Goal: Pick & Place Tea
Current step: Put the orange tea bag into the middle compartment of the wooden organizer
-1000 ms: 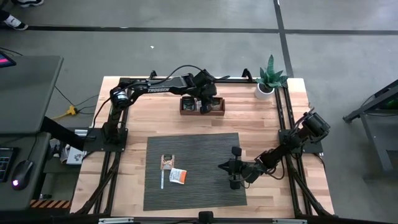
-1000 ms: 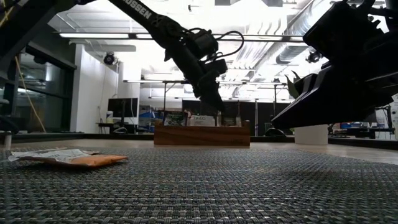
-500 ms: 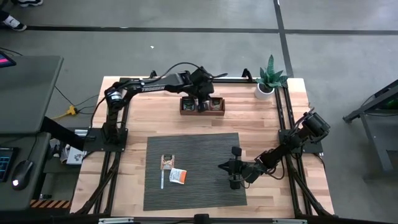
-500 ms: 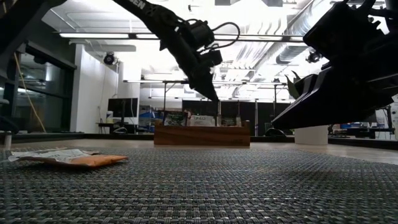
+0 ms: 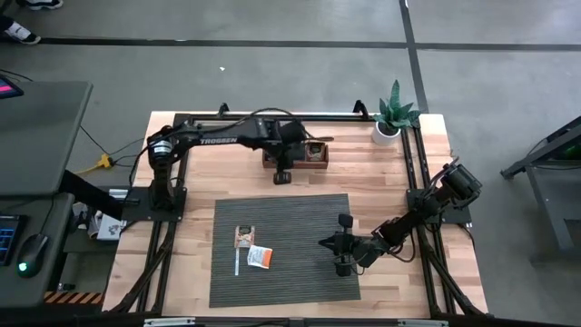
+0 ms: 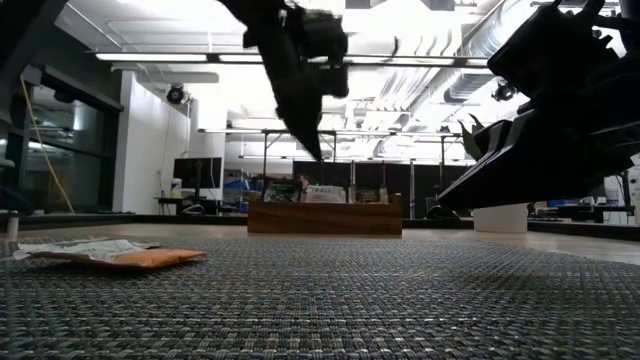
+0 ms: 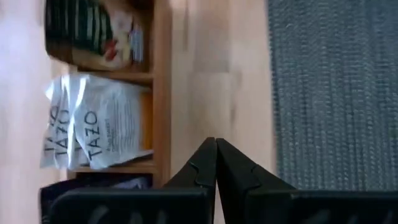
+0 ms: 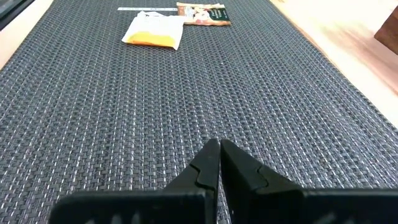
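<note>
The left arm has pulled back from the open wooden tea box (image 5: 307,153) at the far edge of the bench (image 5: 390,173). A second ago its end effector was down among the sachets; now the left end effector (image 5: 282,175) hangs over bare wood between the box and the dark woven mat (image 5: 300,272). Its fingers (image 7: 202,165) are pressed together, and the left wrist view shows nothing between them, so the pull looks to have come away empty.

The coming move turns on this: the stock of tea lies behind the left end effector, toward the bench's far edge. White sachets with printed lettering (image 7: 93,127) stand upright in the middle compartment, and a darker sachet (image 7: 93,34) stands in the next. Two sachets lie flat on the mat's left half, a tan one (image 5: 244,236) and an orange-and-white one (image 5: 260,257) just beside it, near a thin white strip (image 5: 236,262).

The left arm is nearer to the box, and the right arm to the mat pair. The right end effector (image 5: 339,265) rests low on the mat's right half with its fingers together, well apart from the sachets.
</note>
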Controlling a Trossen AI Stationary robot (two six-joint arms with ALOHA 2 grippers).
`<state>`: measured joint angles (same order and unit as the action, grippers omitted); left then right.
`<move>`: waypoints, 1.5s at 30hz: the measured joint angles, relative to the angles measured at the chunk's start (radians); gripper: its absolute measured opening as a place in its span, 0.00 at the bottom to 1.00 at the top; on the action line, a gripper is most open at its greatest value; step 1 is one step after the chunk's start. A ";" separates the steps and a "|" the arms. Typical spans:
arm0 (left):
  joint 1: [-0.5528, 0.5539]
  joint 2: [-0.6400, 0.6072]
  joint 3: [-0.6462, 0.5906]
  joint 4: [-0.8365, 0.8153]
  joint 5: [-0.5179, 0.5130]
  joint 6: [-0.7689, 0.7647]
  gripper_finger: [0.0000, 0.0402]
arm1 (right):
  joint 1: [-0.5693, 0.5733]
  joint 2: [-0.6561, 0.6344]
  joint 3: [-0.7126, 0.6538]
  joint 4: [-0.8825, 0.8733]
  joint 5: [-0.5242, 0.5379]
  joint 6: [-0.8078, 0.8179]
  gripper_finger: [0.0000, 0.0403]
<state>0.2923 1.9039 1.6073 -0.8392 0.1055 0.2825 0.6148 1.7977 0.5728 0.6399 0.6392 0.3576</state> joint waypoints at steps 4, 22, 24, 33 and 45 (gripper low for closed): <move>-0.058 -0.027 0.000 -0.004 -0.055 -0.006 0.00 | 0.000 0.000 0.000 -0.006 -0.007 0.000 0.03; -0.193 -0.417 -0.319 0.090 -0.111 -0.282 0.00 | 0.000 0.000 0.000 0.002 -0.017 0.000 0.03; -0.227 -0.482 -0.416 0.117 -0.125 -0.351 0.00 | -0.005 0.000 0.000 0.016 -0.018 0.000 0.03; -0.490 -0.613 -0.731 0.359 -0.299 -0.810 0.00 | -0.050 0.001 0.065 0.017 -0.191 -0.127 0.01; -0.898 -0.619 -0.833 0.387 -0.727 -1.424 0.00 | -0.139 0.024 0.346 -0.276 -0.314 -0.213 0.00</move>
<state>-0.6058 1.2854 0.7746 -0.4521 -0.6214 -1.1413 0.4754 1.8219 0.9186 0.3640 0.3250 0.1443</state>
